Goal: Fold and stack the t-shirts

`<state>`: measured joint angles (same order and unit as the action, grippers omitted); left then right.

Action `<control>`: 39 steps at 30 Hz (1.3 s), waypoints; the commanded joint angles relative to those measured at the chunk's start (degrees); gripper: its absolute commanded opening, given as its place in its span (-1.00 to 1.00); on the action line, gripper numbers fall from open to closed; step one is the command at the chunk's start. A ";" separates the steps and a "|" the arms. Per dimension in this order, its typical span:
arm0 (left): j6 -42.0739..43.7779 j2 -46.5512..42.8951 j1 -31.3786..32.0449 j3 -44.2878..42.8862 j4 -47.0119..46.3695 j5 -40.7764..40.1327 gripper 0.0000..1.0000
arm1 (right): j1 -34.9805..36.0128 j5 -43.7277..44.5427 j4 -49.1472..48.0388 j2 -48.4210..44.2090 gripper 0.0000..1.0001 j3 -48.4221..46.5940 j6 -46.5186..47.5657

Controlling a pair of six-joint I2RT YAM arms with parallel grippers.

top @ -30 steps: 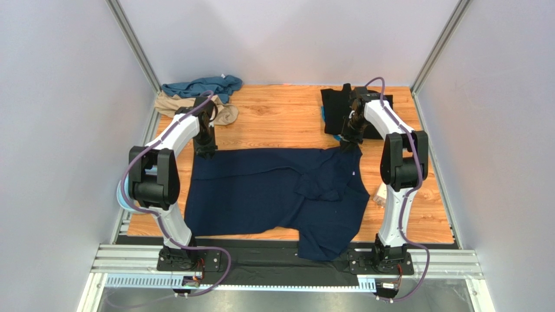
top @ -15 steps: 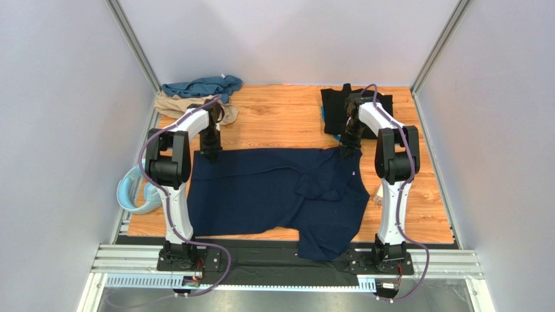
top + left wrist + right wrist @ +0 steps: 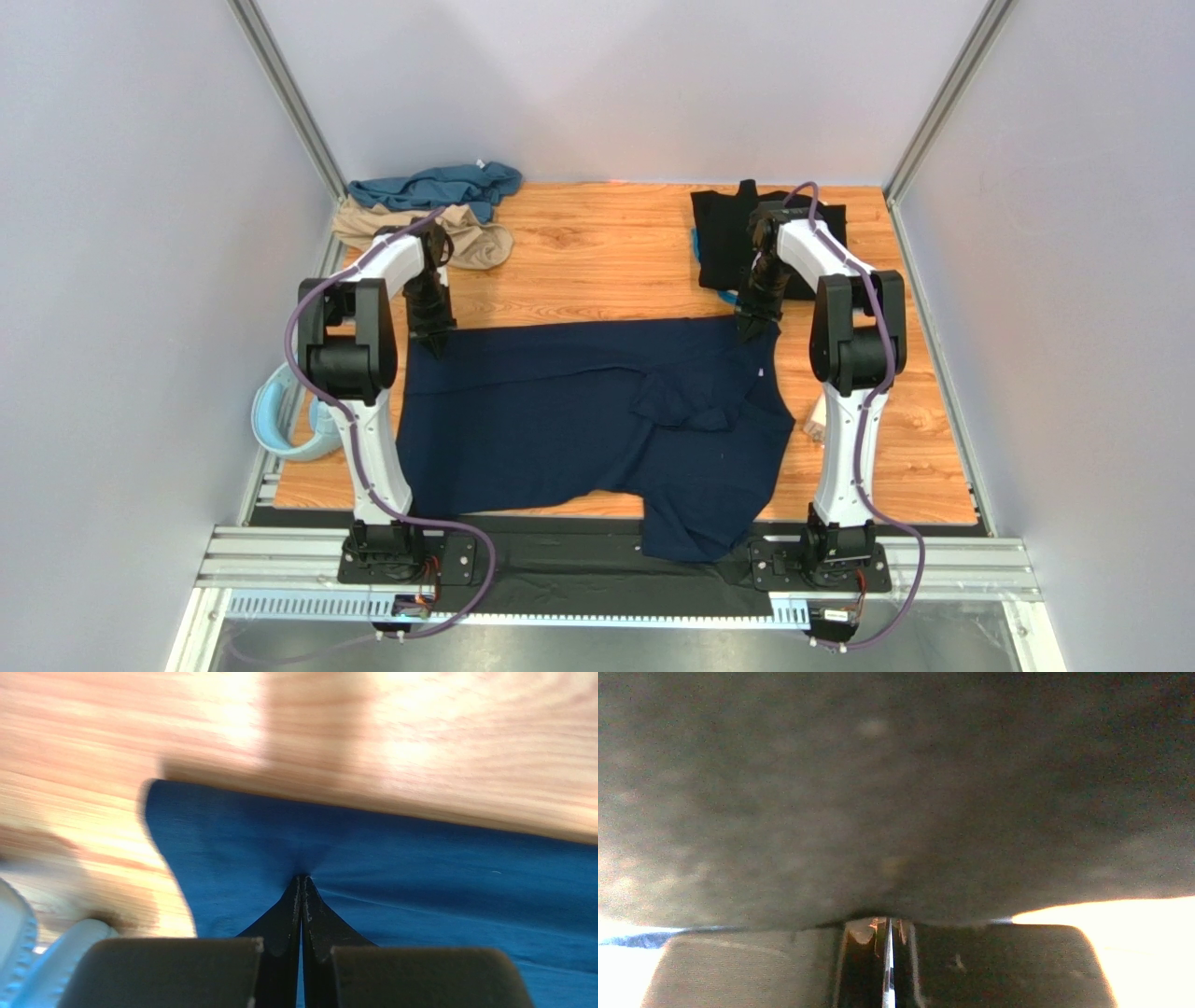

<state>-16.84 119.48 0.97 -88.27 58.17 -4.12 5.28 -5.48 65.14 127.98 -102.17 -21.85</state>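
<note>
The navy t-shirt [image 3: 561, 406] lies spread across the middle of the table, one part hanging over the front edge. My left gripper [image 3: 429, 336] is shut on its far left corner; the left wrist view shows the closed gripper [image 3: 302, 880] pinching the blue cloth [image 3: 435, 875]. My right gripper [image 3: 749, 328] is shut on the far right corner; in the right wrist view dark cloth [image 3: 892, 798] fills the frame above the closed gripper [image 3: 887, 922]. The black t-shirt [image 3: 730, 238] lies folded at the back right. The teal t-shirt [image 3: 435, 185] and tan t-shirt [image 3: 477, 245] lie crumpled at the back left.
A pale blue plastic ring [image 3: 288, 420] sits at the table's left edge, beside the left arm. A small pale object [image 3: 812, 429] lies by the right arm. Grey walls close in both sides and the back.
Both grippers have come down and shut on the navy shirt's far edge. The far edge now lies straighter and the shirt flatter.
</note>
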 commanded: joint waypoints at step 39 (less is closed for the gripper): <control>-9.52 -26.39 16.34 4.76 -5.78 7.63 -0.36 | 8.33 -12.99 4.19 -37.70 -0.53 21.56 -0.21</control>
<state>-22.85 95.46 15.64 -91.18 53.39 -0.14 7.05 -16.03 63.22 92.12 -87.94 -22.50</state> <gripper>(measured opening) 0.320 0.213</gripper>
